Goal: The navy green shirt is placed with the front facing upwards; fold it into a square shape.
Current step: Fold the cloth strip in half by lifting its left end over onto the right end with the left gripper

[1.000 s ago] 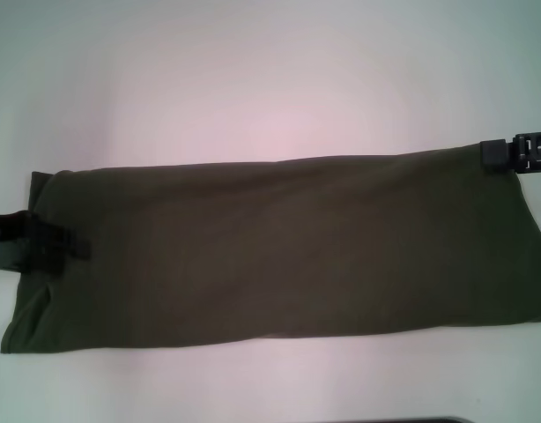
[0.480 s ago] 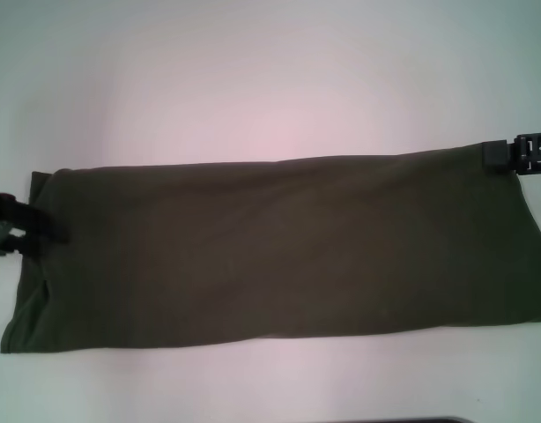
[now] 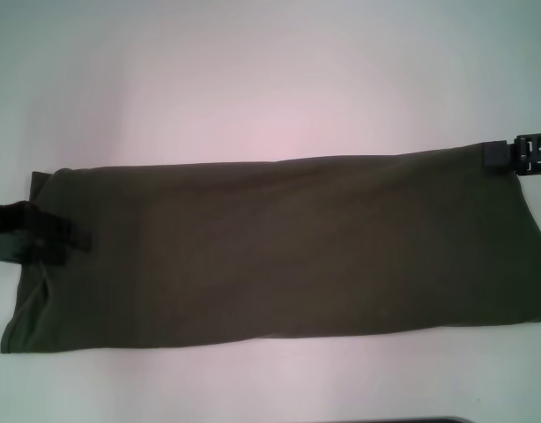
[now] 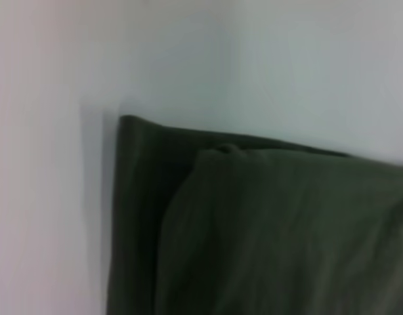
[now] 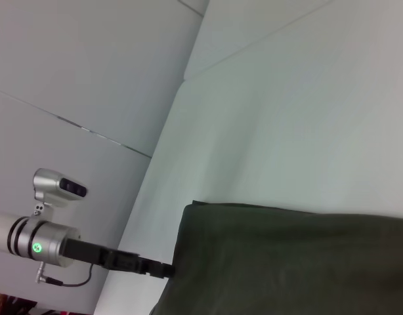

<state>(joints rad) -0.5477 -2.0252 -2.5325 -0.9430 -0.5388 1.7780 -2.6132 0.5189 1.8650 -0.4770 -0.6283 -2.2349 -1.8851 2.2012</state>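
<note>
Head view: left end effector point(image 3: 63, 236) and right end effector point(image 3: 498, 155) hover over opposite shirt point(image 3: 279, 247) edges.

**What the views left unseen**

The navy green shirt point(image 3: 279, 251) ran past the head view's right edge, and no chest lettering or neck label showed. The right gripper point(image 3: 504, 155) was cut by that edge, its fingers unreadable. The left gripper point(image 3: 66, 238) was too dark to read.

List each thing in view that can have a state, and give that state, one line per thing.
navy green shirt: folded into a long band, lying flat across the table.
left gripper: over the shirt's left end.
right gripper: at the shirt's far right corner.
</note>
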